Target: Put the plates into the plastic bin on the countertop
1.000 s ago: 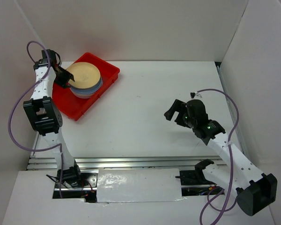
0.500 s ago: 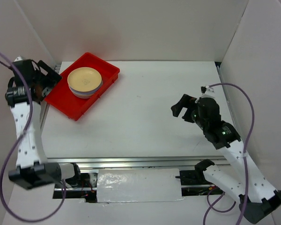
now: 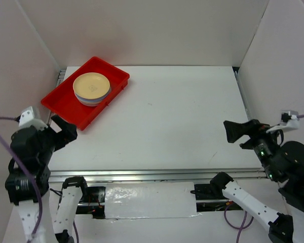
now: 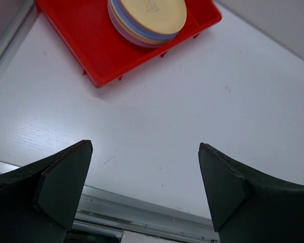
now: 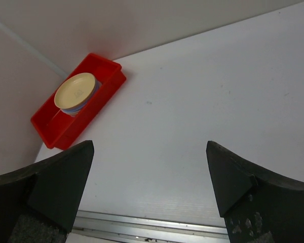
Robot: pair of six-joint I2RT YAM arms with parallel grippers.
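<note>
A stack of pastel plates (image 3: 91,88) with a cream plate on top sits in the far half of the red plastic bin (image 3: 61,104) at the back left of the white countertop (image 3: 157,116). The stack (image 4: 147,20) and bin (image 4: 86,48) show in the left wrist view, and small in the right wrist view, stack (image 5: 76,93) and bin (image 5: 66,134). My left gripper (image 3: 63,129) is open and empty, pulled back near the front left edge. My right gripper (image 3: 238,132) is open and empty, raised near the front right edge.
White walls stand around the countertop on the left, back and right. A metal rail (image 3: 142,175) runs along the near edge, also seen in the left wrist view (image 4: 142,212) and the right wrist view (image 5: 152,228).
The left arm has pulled back toward the near edge, away from the bin, and the right has moved to the right, away from the middle. The plate stack stays in the bin.
</note>
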